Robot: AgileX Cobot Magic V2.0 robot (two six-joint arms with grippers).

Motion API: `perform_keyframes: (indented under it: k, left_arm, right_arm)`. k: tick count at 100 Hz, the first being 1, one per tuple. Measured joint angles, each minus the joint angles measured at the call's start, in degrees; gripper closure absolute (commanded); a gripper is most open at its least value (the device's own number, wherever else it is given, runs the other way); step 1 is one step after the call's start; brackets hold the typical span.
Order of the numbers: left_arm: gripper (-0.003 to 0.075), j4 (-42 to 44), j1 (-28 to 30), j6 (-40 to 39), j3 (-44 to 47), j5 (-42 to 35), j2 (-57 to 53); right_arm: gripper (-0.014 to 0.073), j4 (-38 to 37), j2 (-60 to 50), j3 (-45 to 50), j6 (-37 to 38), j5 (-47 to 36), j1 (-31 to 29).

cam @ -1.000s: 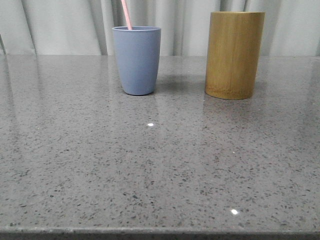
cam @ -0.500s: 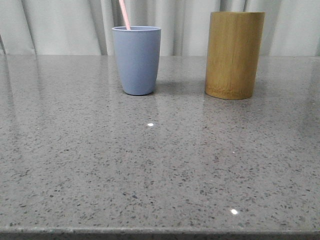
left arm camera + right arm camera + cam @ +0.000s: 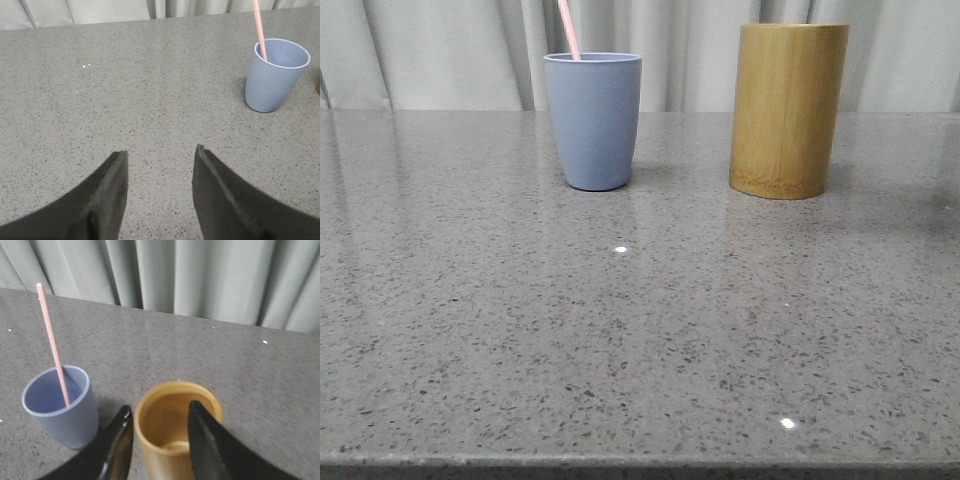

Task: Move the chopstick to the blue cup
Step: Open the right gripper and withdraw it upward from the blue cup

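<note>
The blue cup (image 3: 593, 120) stands upright at the back of the grey table, left of centre. One pale pink chopstick (image 3: 567, 28) leans inside it, its top end above the rim. The cup (image 3: 275, 75) and chopstick (image 3: 259, 27) also show in the left wrist view, and in the right wrist view the cup (image 3: 62, 412) holds the chopstick (image 3: 52, 340). My left gripper (image 3: 161, 156) is open and empty over bare table, well away from the cup. My right gripper (image 3: 159, 411) is open and empty, above the tan bamboo holder. Neither gripper shows in the front view.
A tan bamboo cylinder holder (image 3: 787, 110) stands right of the blue cup; in the right wrist view the holder (image 3: 177, 425) looks empty inside. Pale curtains hang behind the table's far edge. The table's front edge (image 3: 640, 464) runs along the bottom.
The chopstick in the blue cup tilted slightly further left over the first half second. Cups and holder have not moved.
</note>
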Motion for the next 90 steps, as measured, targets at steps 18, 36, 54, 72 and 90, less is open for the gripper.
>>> perform_keyframes:
  k: [18,36,54,72,90]
  left_arm:
    - [0.0426,0.13,0.0,0.0,0.0,0.0,0.0]
    - [0.0426,0.13,0.0,0.0,0.0,-0.47,0.0]
    - [0.0426,0.13,0.0,-0.11,0.93,-2.36,0.0]
    - [0.0441,0.13,0.0,-0.11,3.71,-3.99,-0.09]
    - [0.0621,0.13,0.0,-0.11,5.97,-5.51,-0.09]
  right_arm:
    - [0.0302,0.0,-8.31,7.8,0.12,0.0,-2.17]
    - [0.0302,0.0,-16.68,14.37,0.97,0.0,-4.22]
    - [0.0304,0.0,-24.36,19.2,1.57,1.72,-6.24]
    - [0.0435,0.0,-31.3,22.33,1.57,5.65,-7.73]
    - [0.0666,0.0,-36.76,25.41,1.68,7.68,-9.08]
